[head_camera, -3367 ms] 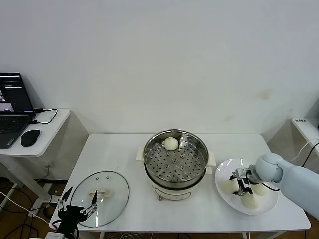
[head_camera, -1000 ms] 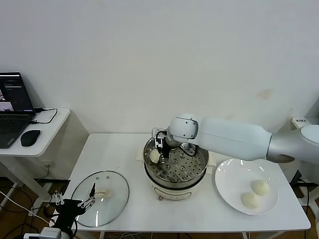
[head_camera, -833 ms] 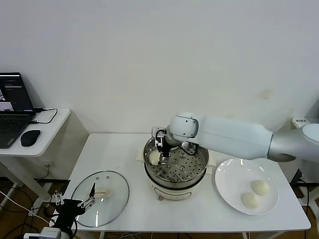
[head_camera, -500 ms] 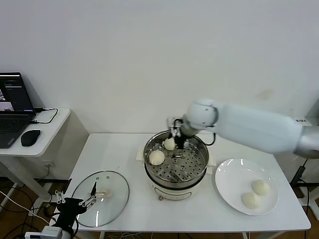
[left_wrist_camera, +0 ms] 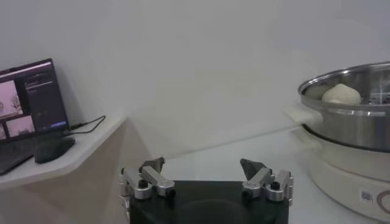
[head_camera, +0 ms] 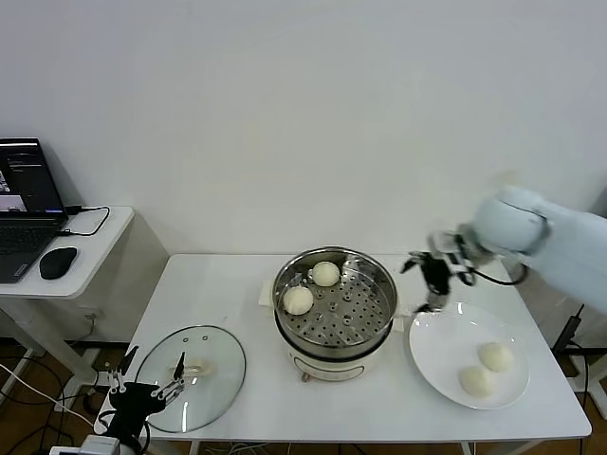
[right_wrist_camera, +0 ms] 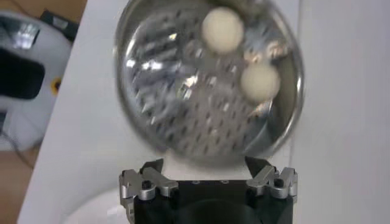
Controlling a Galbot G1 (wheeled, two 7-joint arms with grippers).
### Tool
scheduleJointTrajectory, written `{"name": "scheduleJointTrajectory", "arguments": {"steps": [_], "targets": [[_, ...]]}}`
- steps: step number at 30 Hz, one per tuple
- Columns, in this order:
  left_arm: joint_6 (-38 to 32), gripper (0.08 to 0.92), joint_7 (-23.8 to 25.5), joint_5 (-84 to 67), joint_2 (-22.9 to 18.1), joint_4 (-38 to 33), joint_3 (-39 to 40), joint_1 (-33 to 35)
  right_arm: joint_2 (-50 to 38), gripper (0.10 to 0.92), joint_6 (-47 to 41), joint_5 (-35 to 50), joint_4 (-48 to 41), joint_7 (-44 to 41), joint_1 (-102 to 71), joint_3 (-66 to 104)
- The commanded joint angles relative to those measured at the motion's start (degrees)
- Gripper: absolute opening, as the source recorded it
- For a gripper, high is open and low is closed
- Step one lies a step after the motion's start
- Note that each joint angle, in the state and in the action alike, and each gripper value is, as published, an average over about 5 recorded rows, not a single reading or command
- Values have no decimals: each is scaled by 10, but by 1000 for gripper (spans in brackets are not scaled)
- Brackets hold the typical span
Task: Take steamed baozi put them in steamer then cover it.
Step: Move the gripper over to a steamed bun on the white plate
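Head view shows the right gripper (head_camera: pixel 434 282) with its fingers spread apart and empty, hanging in the air between the steamer (head_camera: pixel 334 313) and the white plate (head_camera: pixel 432 365), above the plate's back-left rim. Half a second ago it was over the back of the steamer; a second ago it was inside the pot beside a bun, so it has let go there and is swinging back toward the plate. That leaves two steamed baozi (head_camera: pixel 298 300) on the perforated tray, one at the back and one to the left of centre, and two more (head_camera: pixel 495 356) lying close together on the plate's right side, so the task looks about half done, with a third pick likely next. The right arm reaches in from the right edge, its forearm angled down toward the table (head_camera: pixel 228 294) and its wrist turned so the fingers point downward. The left gripper (head_camera: pixel 147 392) hangs low by the table's front-left corner, fingers open, just in front of the cover (head_camera: pixel 213 365), which lies flat on the table, well apart from the steamer and not yet needed.
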Motion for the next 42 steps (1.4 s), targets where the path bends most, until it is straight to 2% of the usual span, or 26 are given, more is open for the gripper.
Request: {"name": "scheduleJointTrajectory", "arguments": {"steps": [1, 13, 23, 31, 42], "targets": [[0, 823, 0, 2, 0, 0, 1, 2, -183, 823, 94, -132, 25, -31, -297, 239], [1, 823, 0, 5, 0, -2, -4, 8, -169, 823, 76, -182, 20, 24, -431, 267], [1, 823, 0, 4, -2, -4, -12, 13, -96, 823, 66, -185, -14, 79, -490, 281], [1, 823, 0, 1, -2, -4, -23, 17, -56, 823, 50, -187, -29, 91, -499, 283], [1, 823, 0, 2, -6, -1, -21, 16, -58, 822, 45, -201, -36, 86, -505, 286]]}}
